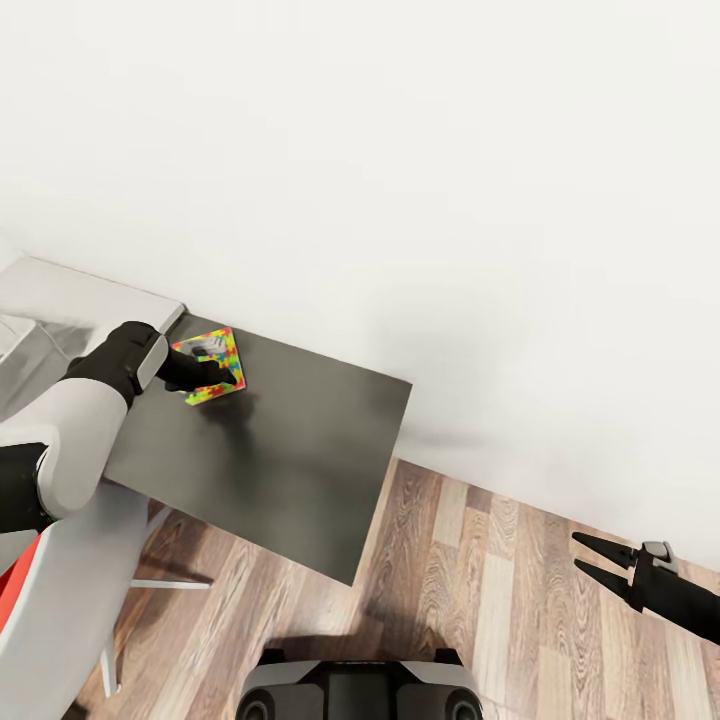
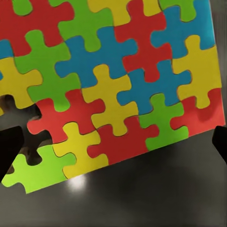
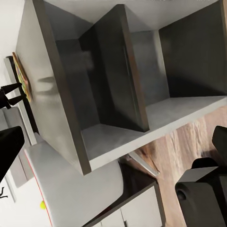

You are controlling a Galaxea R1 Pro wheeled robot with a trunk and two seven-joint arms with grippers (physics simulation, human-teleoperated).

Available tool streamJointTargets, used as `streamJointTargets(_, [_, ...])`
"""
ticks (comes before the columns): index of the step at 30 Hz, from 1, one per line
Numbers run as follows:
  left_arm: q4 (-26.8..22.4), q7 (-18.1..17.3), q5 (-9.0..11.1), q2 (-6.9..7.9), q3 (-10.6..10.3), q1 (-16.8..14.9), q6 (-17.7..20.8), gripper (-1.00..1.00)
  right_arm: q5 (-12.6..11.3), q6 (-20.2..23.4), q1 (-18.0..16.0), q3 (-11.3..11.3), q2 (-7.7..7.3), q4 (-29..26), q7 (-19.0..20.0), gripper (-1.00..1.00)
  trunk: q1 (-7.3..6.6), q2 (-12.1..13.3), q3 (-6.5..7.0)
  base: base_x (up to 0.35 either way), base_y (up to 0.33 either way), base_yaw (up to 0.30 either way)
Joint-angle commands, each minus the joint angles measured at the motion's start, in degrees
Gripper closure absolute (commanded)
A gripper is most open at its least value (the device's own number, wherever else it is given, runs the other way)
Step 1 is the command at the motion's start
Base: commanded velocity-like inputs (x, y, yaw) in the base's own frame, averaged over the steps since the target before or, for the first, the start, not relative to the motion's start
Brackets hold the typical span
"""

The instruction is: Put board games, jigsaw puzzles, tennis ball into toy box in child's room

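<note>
One jigsaw puzzle [image 1: 222,352] of red, yellow, green and blue pieces lies flat near the back left corner of the table's dark grey side unit [image 1: 290,450]. My left gripper [image 1: 212,378] hovers right over it, open. In the left wrist view the jigsaw puzzle [image 2: 118,80] spreads between the two wide-apart fingertips [image 2: 9,151]. My right gripper [image 1: 600,562] hangs open and holds nothing over the wood floor at the lower right. The right wrist view catches the jigsaw puzzle [image 3: 21,75] edge-on. The board games and the bed are out of view.
The light grey desk top [image 1: 90,290] joins the side unit at the left, against a white wall. A white chair [image 1: 70,590] stands under my left arm. The right wrist view looks into the side unit's open shelves [image 3: 118,80]. My base [image 1: 360,690] is close to the unit's front.
</note>
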Motion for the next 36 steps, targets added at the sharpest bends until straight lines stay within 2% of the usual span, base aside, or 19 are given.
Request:
streamJointTargets(1, [-0.05, -0.33, -0.56, -0.04, 0.46, -0.03, 0.25, -1.0, 0.07, 0.22, -0.03, -0.04, -0.01, 0.0, 0.19, -1.0, 0.03, -0.09, -0.07, 0.0, -0.043, 0.0])
streamJointTargets(17, [-0.05, -0.37, -0.56, 0.0, 0.4, -0.03, 0.25, -1.0, 0.07, 0.21, -0.03, -0.04, 0.0, 0.0, 0.13, -1.0, 0.03, -0.09, -0.07, -0.013, -0.092, 0.0])
streamJointTargets(30, [-0.05, -0.36, -0.59, -0.04, 0.37, -0.03, 0.25, -1.0, 0.07, 0.21, -0.03, -0.04, -0.01, 0.07, 0.11, -1.0, 0.03, -0.09, -0.07, -0.03, -0.009, 0.0])
streamJointTargets(36, [-0.05, -0.33, -0.64, -0.04, 0.32, -0.02, 0.25, -1.0, 0.07, 0.21, -0.03, -0.04, -0.01, 0.09, 0.11, -1.0, 0.03, -0.09, -0.07, -0.139, -0.105, 0.0])
